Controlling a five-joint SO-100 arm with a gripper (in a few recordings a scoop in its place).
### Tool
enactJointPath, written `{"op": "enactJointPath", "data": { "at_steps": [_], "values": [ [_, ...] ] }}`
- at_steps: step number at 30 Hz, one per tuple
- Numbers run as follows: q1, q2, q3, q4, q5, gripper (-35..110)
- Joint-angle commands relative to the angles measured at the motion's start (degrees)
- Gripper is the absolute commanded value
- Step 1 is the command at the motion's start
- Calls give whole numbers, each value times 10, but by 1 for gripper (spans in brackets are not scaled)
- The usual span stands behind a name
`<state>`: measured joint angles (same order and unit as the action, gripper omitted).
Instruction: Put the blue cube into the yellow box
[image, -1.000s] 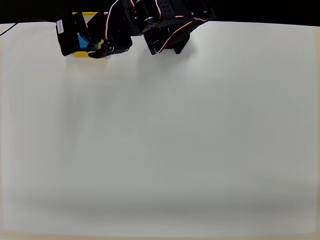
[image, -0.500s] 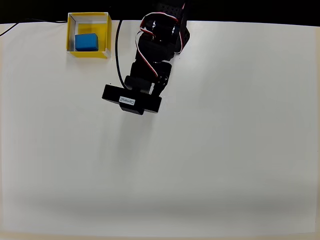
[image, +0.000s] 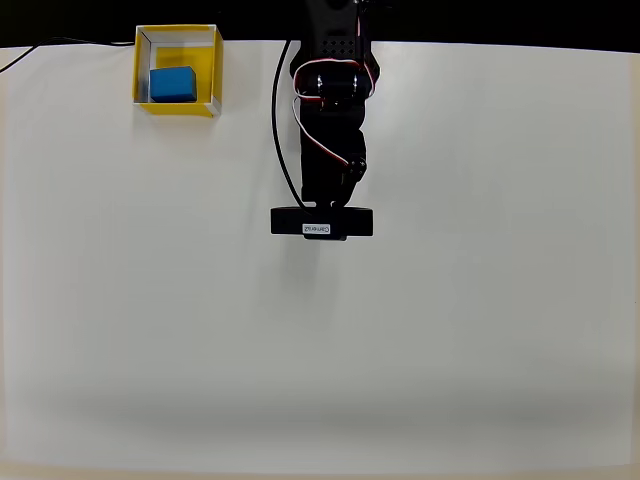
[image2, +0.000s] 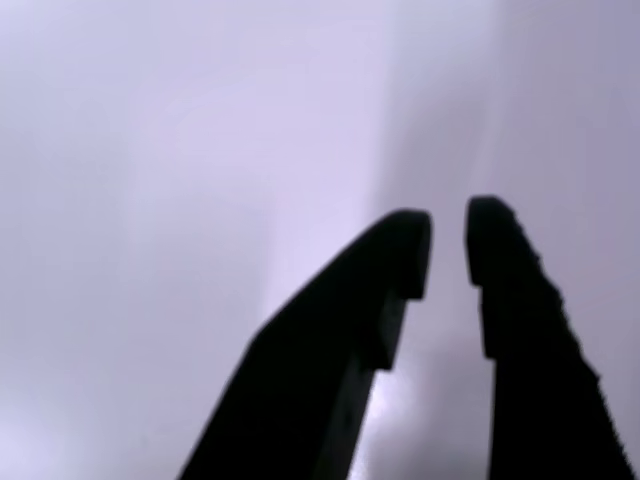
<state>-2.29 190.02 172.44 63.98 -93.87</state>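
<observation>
In the overhead view the blue cube (image: 173, 84) lies inside the yellow box (image: 208, 66) at the table's far left corner, on the box's floor. My black arm (image: 328, 140) reaches from the far edge toward the table's middle, well to the right of the box, and ends at the wrist camera bar (image: 321, 222), which covers the fingers. In the wrist view my gripper (image2: 447, 245) is nearly closed, with a thin slit between the two dark fingertips and nothing held. Below it lies blurred pale tabletop.
The white table (image: 320, 340) stretches wide in front of and beside the arm. A black cable (image: 282, 130) runs along the arm's left side. Beyond the table's far edge there is a dark strip.
One second ago the gripper was over the yellow box with the cube. It was already empty, the cube stays in the box, and the arm has swung right to the middle.
</observation>
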Motion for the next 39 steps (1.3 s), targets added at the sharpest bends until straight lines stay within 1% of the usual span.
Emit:
{"op": "enactJointPath", "data": {
  "at_steps": [1, 4, 9, 12, 14, 19, 21, 22, 39],
  "values": [
    [4, 16, 27, -11, -17, 0],
    [29, 16, 77, -25, -38, 0],
    [27, 16, 77, 54, -34, 0],
    [21, 16, 77, 115, -56, 0],
    [21, 16, 77, 135, -33, 0],
    [28, 16, 77, 139, -8, 0],
    [32, 16, 77, 136, 40, 1],
    [33, 16, 77, 135, 44, 1],
    [33, 15, 77, 135, 45, 1]
  ]
}}
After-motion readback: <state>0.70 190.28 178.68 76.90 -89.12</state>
